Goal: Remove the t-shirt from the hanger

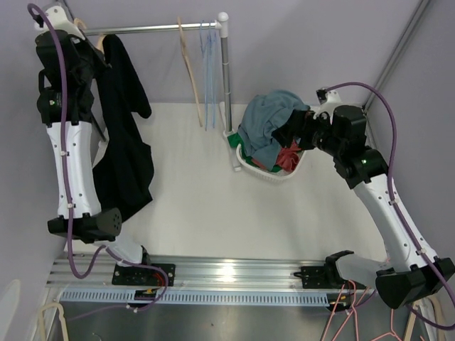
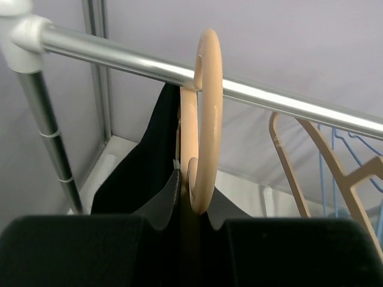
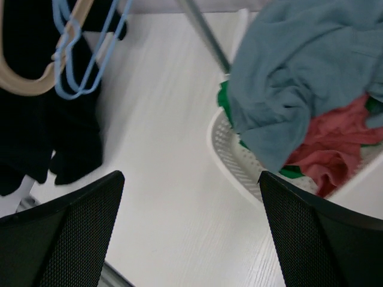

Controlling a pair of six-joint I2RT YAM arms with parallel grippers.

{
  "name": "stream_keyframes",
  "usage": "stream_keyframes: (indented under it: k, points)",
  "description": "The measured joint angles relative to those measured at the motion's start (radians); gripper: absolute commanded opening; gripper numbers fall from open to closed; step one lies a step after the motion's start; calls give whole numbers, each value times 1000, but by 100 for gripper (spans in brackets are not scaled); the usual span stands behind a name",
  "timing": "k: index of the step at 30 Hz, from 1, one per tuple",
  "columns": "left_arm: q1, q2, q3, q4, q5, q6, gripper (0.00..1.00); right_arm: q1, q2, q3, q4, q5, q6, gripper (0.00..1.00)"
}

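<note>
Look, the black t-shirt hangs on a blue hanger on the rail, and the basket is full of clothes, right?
Not quite: the hanger under the black t-shirt is tan, not blue, as the left wrist view shows. It does hang on the rail, and the basket is full of clothes.

Top view: I'm looking down from above and behind the arm bases, far enough back to take in the white desk [image 1: 213,206], the clothes rail [image 1: 156,28] at its far side and the laundry basket [image 1: 264,175].

Left wrist view: very close, tilted up along the peach hanger [image 2: 207,107] to that same rail.

Right wrist view: faces down past the right claw [image 3: 190,176], near the basket rim. Shares basket, desk and black t-shirt [image 3: 36,131] with the top view.
</note>
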Motion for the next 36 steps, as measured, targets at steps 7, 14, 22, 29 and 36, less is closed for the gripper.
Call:
stream_keyframes:
  k: [7,14,22,29,36]
  points:
    - [-94,-131,-188,-47,-56,-60,1,243,-5,-32,97,-137,-96,100]
    - [-159,-311,-393,-84,-117,-132,0,570,21,-60,301,-232,-154,100]
    - [-168,-387,-441,-114,-121,-197,1,830,232,-50,554,-197,-179,100]
    - [-184,-390,-441,-123,-123,-213,0,900,427,68,651,-131,-198,99]
    - [-193,-396,-446,-125,-127,-216,1,926,534,187,731,-30,-233,0]
